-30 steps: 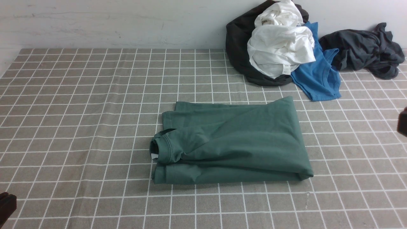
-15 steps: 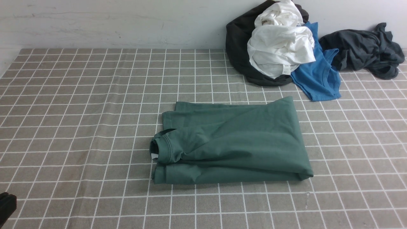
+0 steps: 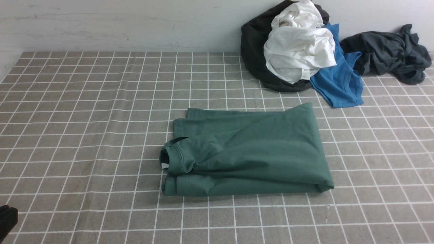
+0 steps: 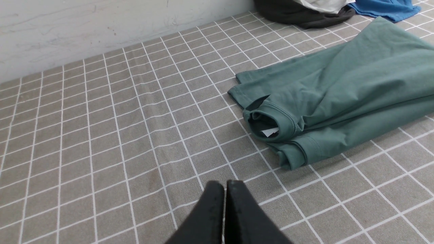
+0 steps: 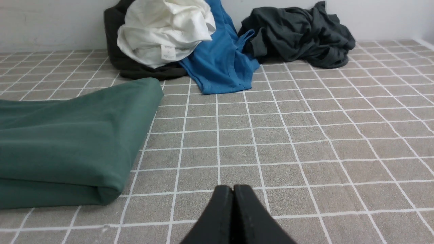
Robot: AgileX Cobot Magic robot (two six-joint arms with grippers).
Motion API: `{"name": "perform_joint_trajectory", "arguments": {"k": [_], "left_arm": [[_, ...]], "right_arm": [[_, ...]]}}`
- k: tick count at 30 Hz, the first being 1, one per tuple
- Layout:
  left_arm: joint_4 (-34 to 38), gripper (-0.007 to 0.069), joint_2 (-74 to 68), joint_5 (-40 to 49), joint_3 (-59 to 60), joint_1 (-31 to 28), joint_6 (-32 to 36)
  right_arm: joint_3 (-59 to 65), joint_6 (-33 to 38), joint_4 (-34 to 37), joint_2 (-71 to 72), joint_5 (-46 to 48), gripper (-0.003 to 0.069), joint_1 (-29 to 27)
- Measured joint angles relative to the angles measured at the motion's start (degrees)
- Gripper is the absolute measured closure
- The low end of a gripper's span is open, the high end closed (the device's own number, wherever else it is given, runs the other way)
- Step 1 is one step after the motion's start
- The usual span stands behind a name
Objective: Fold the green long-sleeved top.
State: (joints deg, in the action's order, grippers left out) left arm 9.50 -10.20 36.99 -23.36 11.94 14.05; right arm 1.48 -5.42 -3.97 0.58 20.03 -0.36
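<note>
Checked tablecloth (image 3: 84, 135): green long-sleeved top (image 3: 251, 152) folded; left gripper (image 4: 225, 184) and right gripper (image 5: 233, 188) pinched closed, empty. Risk: loose collar-side layers slipping apart if nudged.

neck tag (image 4: 270, 131) on green long-sleeved top (image 3: 251, 152): plain white from my feed, nothing I can read
label (image 3: 304, 74) on white garment (image 3: 298, 54): some print, way too tiny to read
</note>
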Motion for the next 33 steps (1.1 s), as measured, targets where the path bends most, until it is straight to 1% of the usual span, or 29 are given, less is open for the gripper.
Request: {"name": "perform_joint_trajectory", "arguments": {"k": [33], "left_arm": [[0.00, 0.0631, 0.00, 0.04, 0.50, 0.00, 0.17]], "right_arm": [[0.00, 0.00, 0.75, 0.00, 0.12, 0.0673, 0.00]]}}
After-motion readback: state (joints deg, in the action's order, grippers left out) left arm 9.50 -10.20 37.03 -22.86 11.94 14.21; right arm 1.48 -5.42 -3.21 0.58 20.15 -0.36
